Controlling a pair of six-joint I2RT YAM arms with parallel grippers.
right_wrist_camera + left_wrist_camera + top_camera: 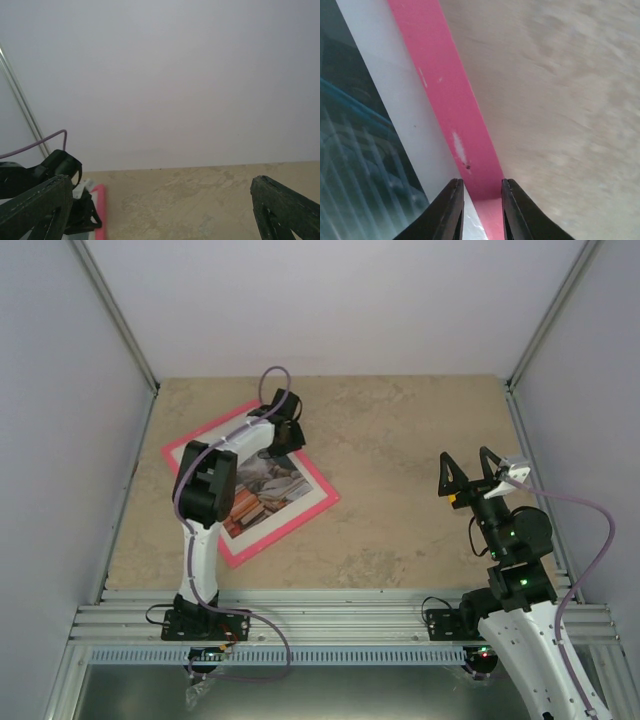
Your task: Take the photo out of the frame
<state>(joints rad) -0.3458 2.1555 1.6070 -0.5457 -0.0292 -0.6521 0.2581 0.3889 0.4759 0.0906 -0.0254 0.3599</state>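
Observation:
The pink frame (pixel 322 490) lies tilted on the left half of the table, face up, with the photo (pixel 268 490) of stacked books inside a white mat. My left gripper (pixel 287 430) is down at the frame's far right edge. In the left wrist view my left gripper (pixel 481 210) has its fingers (pixel 451 212) narrowly apart, one on each side of the pink border (pixel 451 115), closed against it. The white mat (pixel 395 100) and the glass over the photo (pixel 350 165) lie to the left. My right gripper (pixel 470 472) is wide open and empty, raised over the right side.
The beige stone-patterned tabletop (pixel 400 440) is walled by grey panels at the back and both sides. An aluminium rail (pixel 340 620) runs along the near edge. The right wrist view shows the back wall, bare table (pixel 200 200) and the left arm's wrist (pixel 55 170) at lower left.

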